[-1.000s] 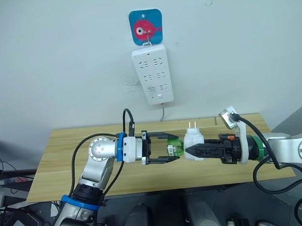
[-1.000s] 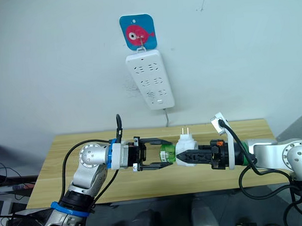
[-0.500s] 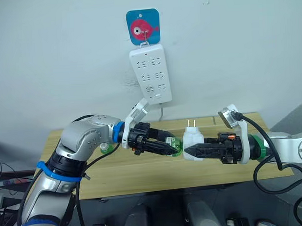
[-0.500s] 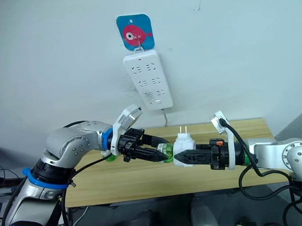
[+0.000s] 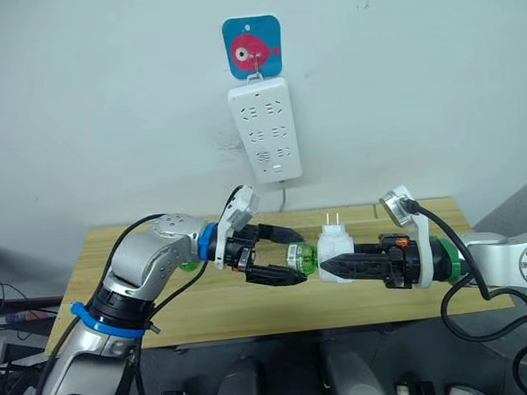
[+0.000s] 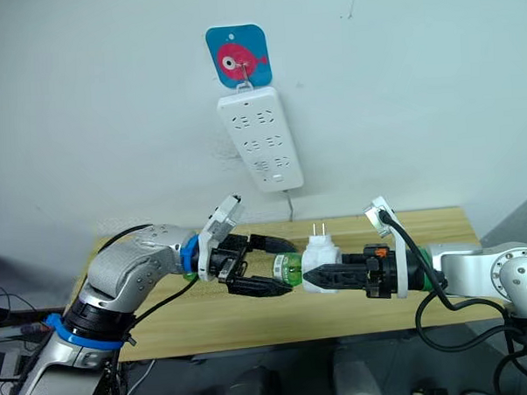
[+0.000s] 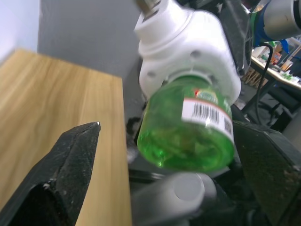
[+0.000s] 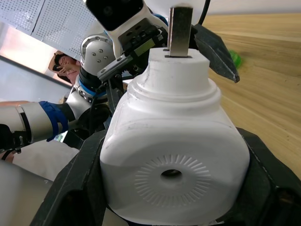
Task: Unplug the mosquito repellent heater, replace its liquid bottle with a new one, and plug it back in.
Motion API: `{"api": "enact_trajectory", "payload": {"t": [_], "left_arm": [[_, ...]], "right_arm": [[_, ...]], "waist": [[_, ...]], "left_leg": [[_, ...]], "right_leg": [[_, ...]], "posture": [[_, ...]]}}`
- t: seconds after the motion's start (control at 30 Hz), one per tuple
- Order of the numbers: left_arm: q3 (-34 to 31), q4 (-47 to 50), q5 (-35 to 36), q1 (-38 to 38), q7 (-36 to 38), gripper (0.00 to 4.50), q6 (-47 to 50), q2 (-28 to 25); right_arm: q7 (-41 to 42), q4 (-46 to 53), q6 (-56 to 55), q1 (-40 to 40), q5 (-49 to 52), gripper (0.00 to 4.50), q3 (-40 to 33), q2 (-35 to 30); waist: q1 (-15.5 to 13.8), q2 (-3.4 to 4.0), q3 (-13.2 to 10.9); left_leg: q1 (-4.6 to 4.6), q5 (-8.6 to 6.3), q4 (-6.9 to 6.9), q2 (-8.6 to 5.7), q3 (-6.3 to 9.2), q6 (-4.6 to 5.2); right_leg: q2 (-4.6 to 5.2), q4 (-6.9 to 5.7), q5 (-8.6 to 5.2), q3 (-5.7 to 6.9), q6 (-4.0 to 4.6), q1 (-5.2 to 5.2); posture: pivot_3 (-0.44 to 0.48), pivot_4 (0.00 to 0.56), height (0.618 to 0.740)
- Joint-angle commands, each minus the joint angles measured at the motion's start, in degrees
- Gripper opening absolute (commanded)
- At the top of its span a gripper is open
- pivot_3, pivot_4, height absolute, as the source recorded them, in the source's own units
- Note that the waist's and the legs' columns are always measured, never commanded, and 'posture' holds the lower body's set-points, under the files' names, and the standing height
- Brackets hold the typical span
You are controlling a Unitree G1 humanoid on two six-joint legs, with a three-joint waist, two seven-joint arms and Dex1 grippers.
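Note:
The white mosquito repellent heater (image 5: 336,247) hangs in the air above the table, prongs up, with my right gripper (image 5: 329,266) shut on its body. A green liquid bottle (image 5: 303,259) sits in its socket and points toward my left arm. My left gripper (image 5: 282,256) is open, one finger above the bottle and one below. In the left wrist view the bottle (image 7: 193,127) lies between the two fingers (image 7: 70,160), with a gap on one side. The right wrist view has the heater (image 8: 174,141) close up between the right gripper's fingers.
A white power strip (image 5: 262,132) hangs on the wall under a blue fish hook (image 5: 252,47), its sockets bare. The wooden table (image 5: 119,296) runs below both arms. Another green bottle (image 5: 189,265) lies on the table behind my left forearm. A person (image 8: 66,66) is in the background.
My left wrist has turned. Its fingers, closer together at the bottle half a second ago, now stand apart above and below it. The right gripper and heater have stayed put.

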State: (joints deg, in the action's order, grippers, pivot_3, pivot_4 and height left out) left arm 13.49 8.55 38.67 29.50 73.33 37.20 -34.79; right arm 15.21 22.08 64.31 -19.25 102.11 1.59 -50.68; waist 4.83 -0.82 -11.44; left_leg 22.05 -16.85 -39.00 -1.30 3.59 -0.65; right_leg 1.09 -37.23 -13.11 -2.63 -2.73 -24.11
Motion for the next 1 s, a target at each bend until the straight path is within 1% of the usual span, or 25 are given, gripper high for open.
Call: {"api": "enact_trajectory", "payload": {"t": [0.03, 0.1, 0.17, 0.2, 0.3, 0.57, 0.67, 0.7, 0.77, 0.87, 0.9, 0.93, 1.0], "left_arm": [[-2.3, 1.1, -3.1, -2.0, 2.1, 4.50, -8.2, -0.4], [-2.8, 0.4, -6.4, -4.0, 3.1, 4.50, -15.5, -0.5], [-3.4, -0.8, -10.1, -6.3, 4.0, 4.50, -25.6, 0.3], [-4.0, -1.8, -11.7, -7.3, 3.9, 4.50, -31.2, 1.5], [-4.9, -3.8, -14.0, -9.1, 3.7, 4.50, -42.1, 5.0], [-3.9, -8.5, -17.8, -8.1, 2.7, 4.50, -56.4, 10.8], [-3.2, -9.9, -18.0, -7.8, 2.9, 4.50, -58.4, 11.8], [-3.0, -10.0, -17.8, -7.6, 2.8, 4.12, -58.7, 12.2], [-2.6, -10.2, -17.7, -7.4, 2.9, 3.61, -59.0, 12.5], [-2.3, -10.3, -17.7, -7.4, 3.1, 2.61, -59.3, 12.4], [-2.2, -10.2, -17.7, -7.4, 3.3, 2.34, -59.1, 12.3], [-2.1, -10.0, -17.7, -7.4, 3.4, 2.26, -58.9, 12.2], [-2.1, -9.5, -17.6, -7.2, 3.6, 2.26, -58.5, 11.8]], "right_arm": [[-0.6, 0.2, -1.2, -1.0, 1.6, 3.03, -1.3, 0.5], [-0.8, 0.1, -1.2, -0.8, 1.6, 3.03, -1.5, 0.6], [-0.9, 0.2, -1.2, -0.6, 1.6, 3.03, -1.6, 0.6], [-1.0, 0.1, -1.3, -0.6, 1.7, 3.03, -1.7, 0.7], [-1.1, 0.1, -1.2, -0.7, 1.9, 3.03, -1.7, 0.8], [-1.0, 0.0, -0.8, -1.4, 1.9, 3.03, -1.3, 0.8], [-1.0, -0.1, -0.6, -1.6, 2.0, 3.03, -1.3, 0.7], [-1.1, -0.1, -0.6, -1.6, 2.1, 3.03, -1.3, 0.7], [-1.1, -0.1, -0.6, -1.7, 2.3, 3.03, -1.3, 0.7], [-1.3, 0.0, -0.6, -1.6, 2.4, 3.03, -1.3, 0.6], [-1.3, 0.0, -0.6, -1.6, 2.5, 3.03, -1.3, 0.6], [-1.4, 0.1, -0.6, -1.6, 2.5, 3.03, -1.3, 0.6], [-1.4, 0.2, -0.7, -1.5, 2.5, 3.03, -1.3, 0.6]], "waist": [[0.0, 0.00, 0.0], [0.0, 0.00, 0.0], [0.0, 0.00, 0.0], [0.0, 0.00, 0.0], [-0.2, 0.00, 0.0], [-0.3, 0.00, 0.0], [-0.2, 0.00, 0.0], [-0.2, 0.00, 0.0], [-0.2, 0.00, 0.0], [-0.1, 0.00, 0.0], [-0.1, 0.00, 0.0], [-0.1, 0.00, 0.0], [-0.1, 0.00, 0.0]], "left_leg": [[0.00, 0.00, 0.01, 0.02, 0.00, 0.00], [-0.01, 0.00, 0.02, 0.04, 0.02, 0.00], [-0.01, 0.00, 0.02, 0.04, 0.02, 0.00], [0.00, 0.00, 0.02, 0.04, 0.01, 0.00], [0.00, 0.00, 0.00, 0.03, -0.01, 0.00], [0.02, 0.00, -0.02, 0.01, -0.03, 0.01], [0.01, 0.00, -0.02, 0.02, -0.02, 0.01], [0.01, 0.00, -0.02, 0.02, -0.02, 0.01], [0.01, 0.00, -0.02, 0.02, -0.02, 0.01], [0.01, 0.00, -0.02, 0.02, -0.02, 0.01], [0.01, 0.00, -0.02, 0.02, -0.02, 0.01], [0.01, 0.00, -0.02, 0.02, -0.01, 0.01], [0.01, 0.00, -0.02, 0.02, 0.01, 0.01]], "right_leg": [[0.03, -0.01, 0.00, -0.01, 0.00, -0.01], [0.06, -0.01, 0.00, 0.00, 0.00, -0.01], [0.08, -0.01, 0.01, 0.00, 0.01, -0.01], [0.10, 0.00, 0.01, -0.01, 0.01, -0.01], [0.15, 0.05, 0.01, -0.01, 0.02, 0.02], [0.16, 0.05, 0.02, 0.00, 0.01, 0.03], [0.14, 0.03, 0.02, 0.00, 0.01, 0.03], [0.13, 0.02, 0.02, 0.00, 0.01, 0.03], [0.12, 0.03, 0.02, 0.01, 0.01, 0.03], [0.09, 0.02, 0.02, 0.00, 0.00, 0.03], [0.09, 0.02, 0.02, 0.01, 0.00, 0.03], [0.09, 0.01, 0.02, 0.01, 0.00, 0.03], [0.09, 0.01, 0.02, 0.03, 0.00, 0.03]], "posture": [[-0.153, 0.170, 0.740], [-0.154, 0.169, 0.740], [-0.153, 0.169, 0.740], [-0.153, 0.169, 0.740], [-0.149, 0.170, 0.740], [-0.145, 0.169, 0.740], [-0.145, 0.171, 0.740], [-0.145, 0.171, 0.740], [-0.147, 0.173, 0.740], [-0.148, 0.174, 0.740], [-0.148, 0.174, 0.740], [-0.148, 0.175, 0.740], [-0.148, 0.175, 0.740]]}}
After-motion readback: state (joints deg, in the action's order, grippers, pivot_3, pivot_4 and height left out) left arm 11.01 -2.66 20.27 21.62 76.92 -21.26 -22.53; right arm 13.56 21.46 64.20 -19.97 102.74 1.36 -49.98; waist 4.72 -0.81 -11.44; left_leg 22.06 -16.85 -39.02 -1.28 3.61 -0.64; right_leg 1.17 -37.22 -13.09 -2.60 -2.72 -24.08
